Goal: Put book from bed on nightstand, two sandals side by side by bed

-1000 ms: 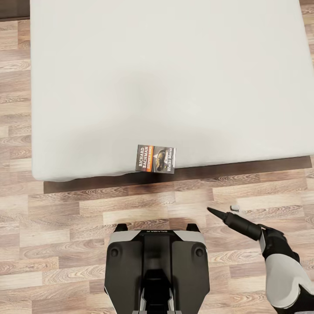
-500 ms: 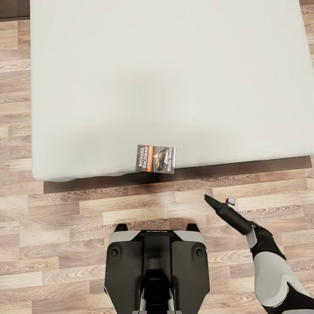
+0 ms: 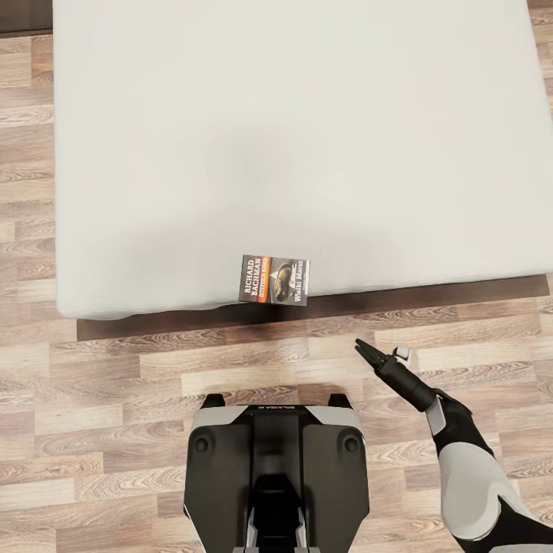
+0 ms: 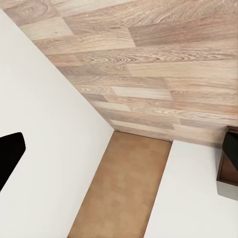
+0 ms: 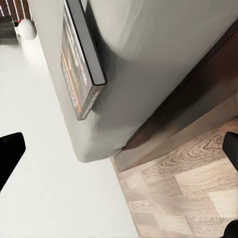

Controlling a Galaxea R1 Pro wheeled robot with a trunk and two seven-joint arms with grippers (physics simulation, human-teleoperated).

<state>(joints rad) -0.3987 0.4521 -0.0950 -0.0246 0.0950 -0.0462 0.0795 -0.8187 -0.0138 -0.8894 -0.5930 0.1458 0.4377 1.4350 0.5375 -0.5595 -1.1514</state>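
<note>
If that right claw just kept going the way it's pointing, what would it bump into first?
Probably the bed. The right gripper hangs over the floor, aimed at the mattress's near edge, and the right wrist view looks at the mattress side with the book lying on top. Height is hard to judge.

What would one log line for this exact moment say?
stage: reaching | book: flat at bed edge, overhanging | right end effector: above floor, short of book, empty | sandals: unplaced
</note>
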